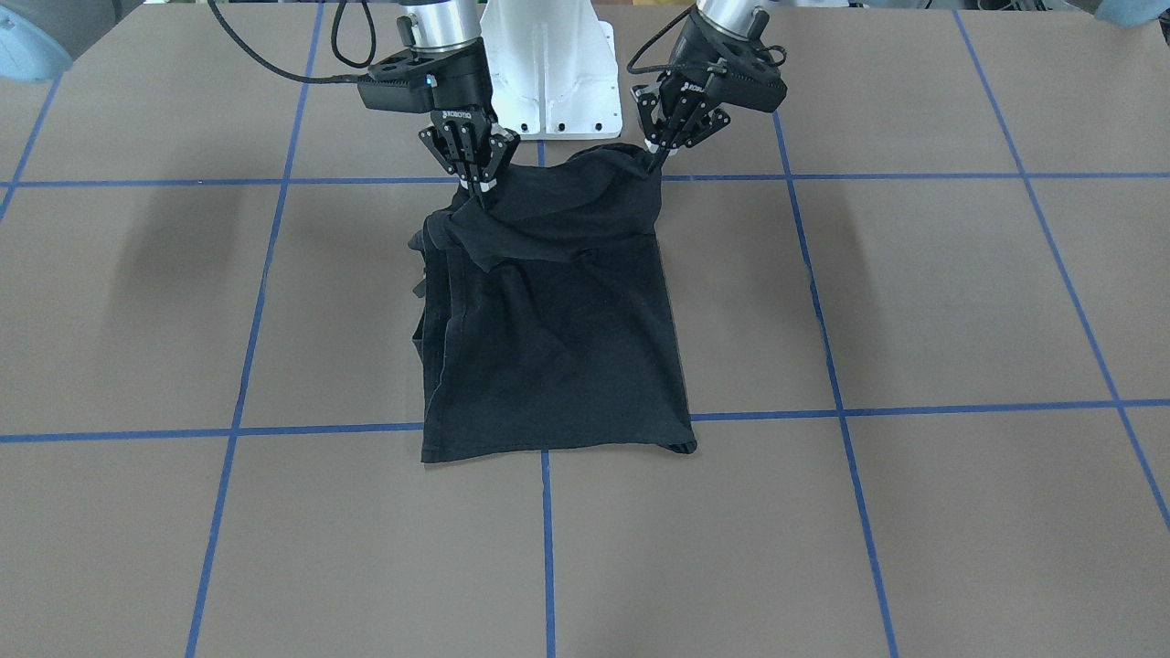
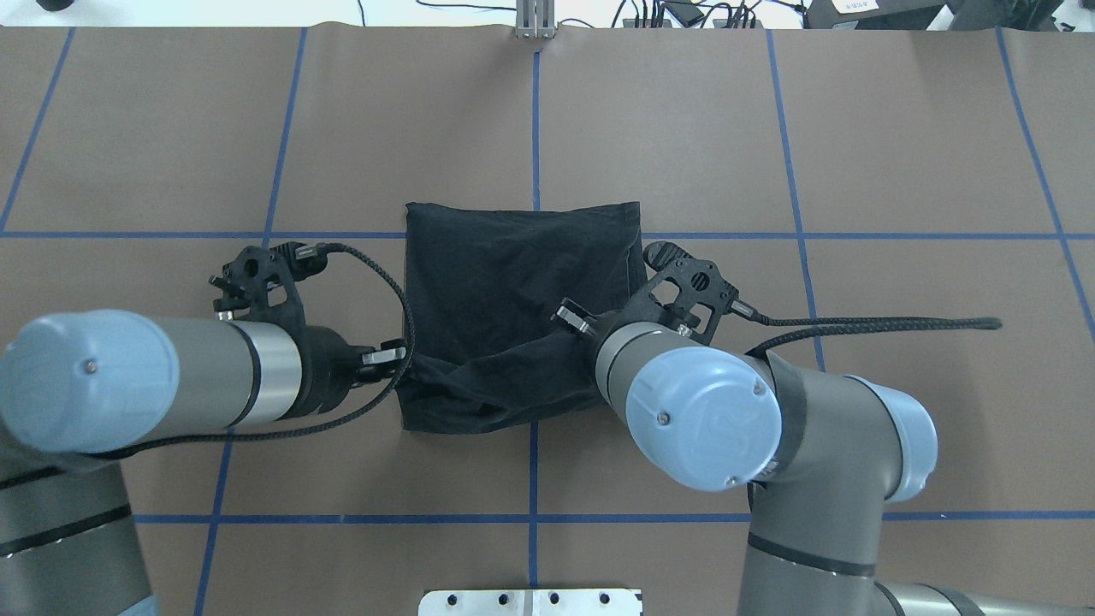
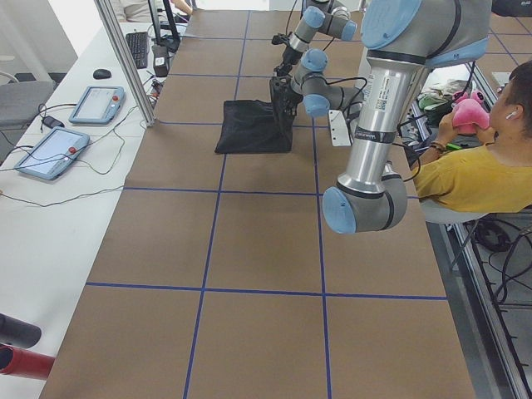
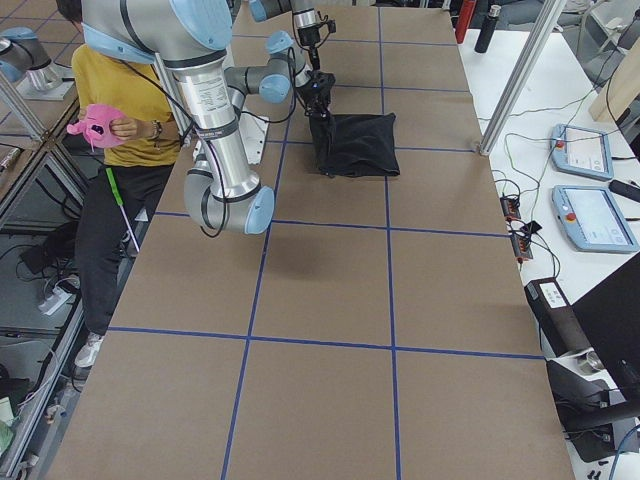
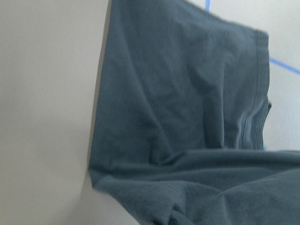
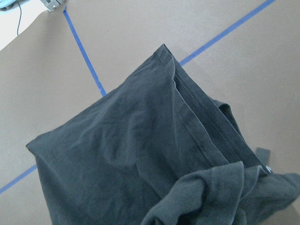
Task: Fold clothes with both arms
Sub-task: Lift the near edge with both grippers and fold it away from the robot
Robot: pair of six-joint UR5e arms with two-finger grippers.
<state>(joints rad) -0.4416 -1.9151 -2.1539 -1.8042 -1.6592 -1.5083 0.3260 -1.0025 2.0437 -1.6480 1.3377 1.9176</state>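
Note:
The black T-shirt (image 1: 548, 347) lies folded into a rough rectangle at the table's middle, plain side up, with no logo showing. Its edge nearest the robot's base is raised off the table and sags between the two grippers. My left gripper (image 1: 655, 161) is shut on that edge's corner on the front-facing view's right. My right gripper (image 1: 476, 186) pinches the opposite corner, fingers together on bunched fabric. From overhead the shirt (image 2: 513, 274) shows between both wrists, with the left gripper (image 2: 400, 370) at its near corner. The right gripper's fingers show just left of its wrist there. Both wrist views show dark cloth (image 5: 178, 117) (image 6: 131, 154) and the taped table.
The white mounting base (image 1: 548, 64) stands just behind the lifted edge. Blue tape lines (image 1: 548, 548) grid the brown table. A standing person in a yellow shirt (image 3: 474, 170) is beside the table. Teach pendants (image 4: 580, 150) lie on the side bench.

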